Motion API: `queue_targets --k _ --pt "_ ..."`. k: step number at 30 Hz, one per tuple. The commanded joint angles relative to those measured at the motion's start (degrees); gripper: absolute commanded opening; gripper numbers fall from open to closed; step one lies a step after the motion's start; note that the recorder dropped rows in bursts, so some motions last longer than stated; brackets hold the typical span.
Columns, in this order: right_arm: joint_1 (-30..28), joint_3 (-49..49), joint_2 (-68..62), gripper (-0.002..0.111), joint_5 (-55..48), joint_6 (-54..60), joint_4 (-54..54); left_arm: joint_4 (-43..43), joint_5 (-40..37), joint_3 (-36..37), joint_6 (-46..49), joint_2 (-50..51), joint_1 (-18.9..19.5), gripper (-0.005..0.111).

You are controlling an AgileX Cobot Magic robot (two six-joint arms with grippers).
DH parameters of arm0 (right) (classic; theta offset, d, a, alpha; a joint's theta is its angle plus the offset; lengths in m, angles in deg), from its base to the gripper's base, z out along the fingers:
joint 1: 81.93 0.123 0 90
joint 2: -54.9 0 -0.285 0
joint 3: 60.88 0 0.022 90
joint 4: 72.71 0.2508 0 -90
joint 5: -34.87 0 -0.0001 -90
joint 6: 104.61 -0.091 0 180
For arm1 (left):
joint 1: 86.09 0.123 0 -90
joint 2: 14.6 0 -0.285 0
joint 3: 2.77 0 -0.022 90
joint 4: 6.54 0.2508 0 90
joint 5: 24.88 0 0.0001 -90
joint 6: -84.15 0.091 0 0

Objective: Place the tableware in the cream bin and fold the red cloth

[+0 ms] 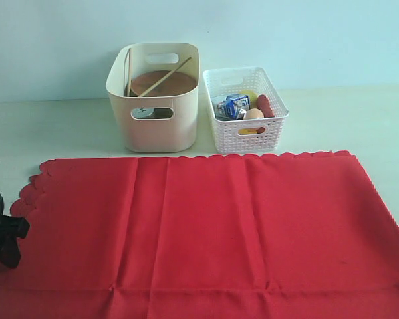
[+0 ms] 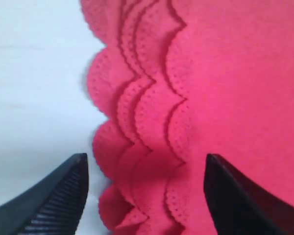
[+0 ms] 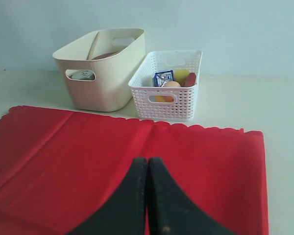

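The red cloth [image 1: 206,226] lies spread flat over the front of the table. At its left scalloped edge, where several layers overlap [image 2: 147,122], my left gripper [image 2: 146,196] [image 1: 6,240] stands open, one finger over bare table and one over the fabric. My right gripper [image 3: 148,164] is shut with nothing between its fingers, above the cloth [image 3: 78,156]; the exterior view does not show it. The cream bin [image 1: 156,133] [image 3: 108,85] behind the cloth holds the brown plate [image 1: 163,84] and the chopsticks [image 1: 166,76]. The steel cup [image 1: 145,113] [image 3: 82,75] shows through its handle cut-out.
A white lattice basket [image 1: 249,136] [image 3: 166,105] stands right of the bin with a blue-white carton [image 1: 236,106], an egg [image 1: 253,114], a lemon [image 1: 248,96] and a sausage [image 1: 265,105] inside. Bare table lies left and right of the containers.
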Motion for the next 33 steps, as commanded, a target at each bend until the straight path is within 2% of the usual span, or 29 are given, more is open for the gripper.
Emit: queue_targets --k 1,5,18,26,33 --pt "-0.3 -0.3 0.1 0.000 0.0 0.0 0.1 -2.8 -0.1 -0.3 1.5 0.0 1.7 0.065" --pt "-0.3 -0.3 0.1 0.000 0.0 0.0 0.8 -6.4 -0.4 -0.3 4.8 0.3 1.8 0.065" --pt "-0.3 -0.3 0.1 0.000 -0.1 0.1 1.0 -7.3 -0.4 -1.2 6.2 4.5 1.8 0.065" --pt "-0.3 -0.3 0.1 0.000 -0.1 0.1 1.2 -7.5 -4.2 -3.4 6.6 4.5 4.4 0.065" --pt "-0.3 -0.3 0.1 0.000 -0.1 0.1 1.2 -13.3 -6.7 -3.4 12.7 6.2 4.5 0.065"
